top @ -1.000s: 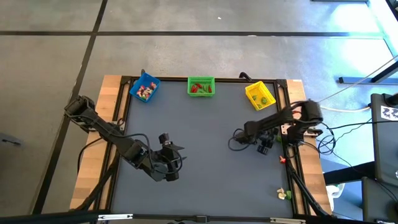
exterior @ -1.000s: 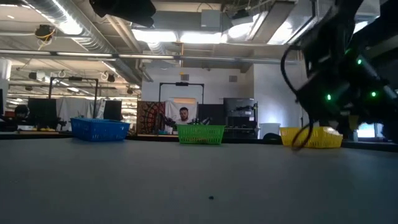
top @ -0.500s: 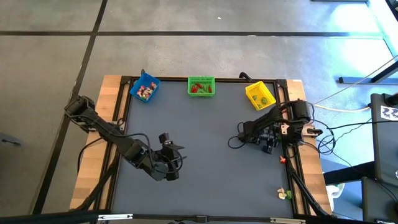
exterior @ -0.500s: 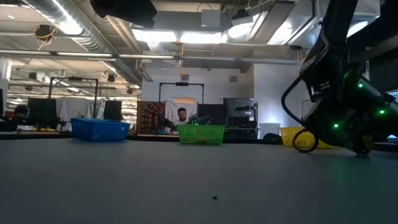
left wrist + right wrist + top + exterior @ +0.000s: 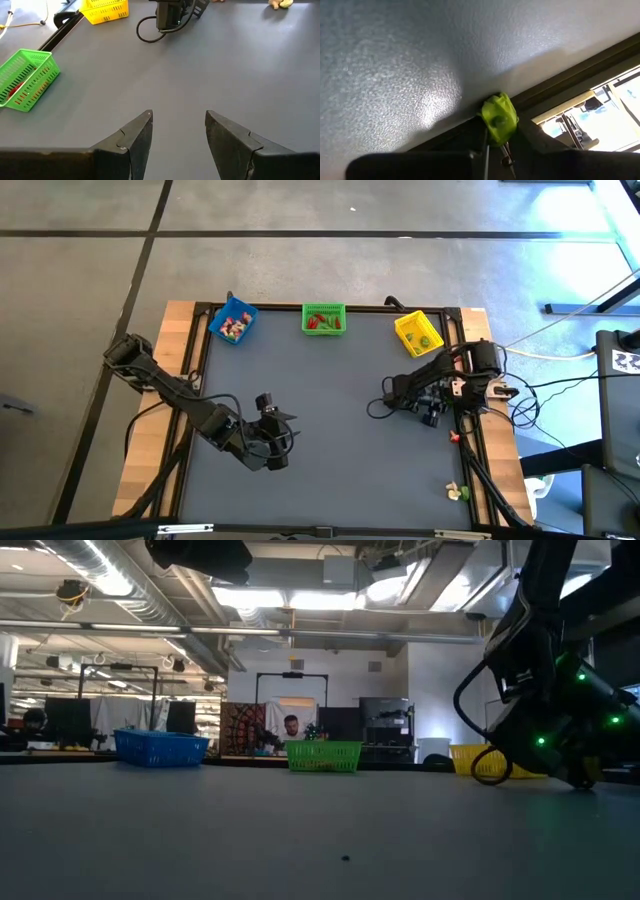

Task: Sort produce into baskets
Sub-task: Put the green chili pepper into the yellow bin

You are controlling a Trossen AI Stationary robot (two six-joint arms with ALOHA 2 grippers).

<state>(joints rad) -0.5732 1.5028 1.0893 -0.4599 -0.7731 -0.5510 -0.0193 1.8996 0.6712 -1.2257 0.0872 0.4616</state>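
Note:
Three baskets stand along the table's far edge: blue (image 5: 232, 321), green (image 5: 323, 318) and yellow (image 5: 417, 332), each with small produce pieces inside. My right gripper (image 5: 432, 414) is low at the table's right edge, shut on a small green produce piece (image 5: 499, 119) beside the black rim. My left gripper (image 5: 275, 445) hangs over the middle-left of the table, open (image 5: 178, 120), with nothing between its fingers. My right gripper pinches the small green piece (image 5: 498, 125) between its two fingers (image 5: 532, 142), which slant down at it. The piece shows just past the fingertips, right at the seam between the grey table top and the black rim. Whether it rests on the table, I cannot tell.
A whitish and green bit of produce (image 5: 457, 492) lies on the grey table top at the near right, and a small red piece (image 5: 453, 437) on the right rim. A black cable loop (image 5: 380, 406) lies beside the right arm. The grey table top (image 5: 330, 430) stretches between the arms.
My right gripper has sunk toward the table and drawn toward the table's right edge, tipping further down, then kept still for the last half second.

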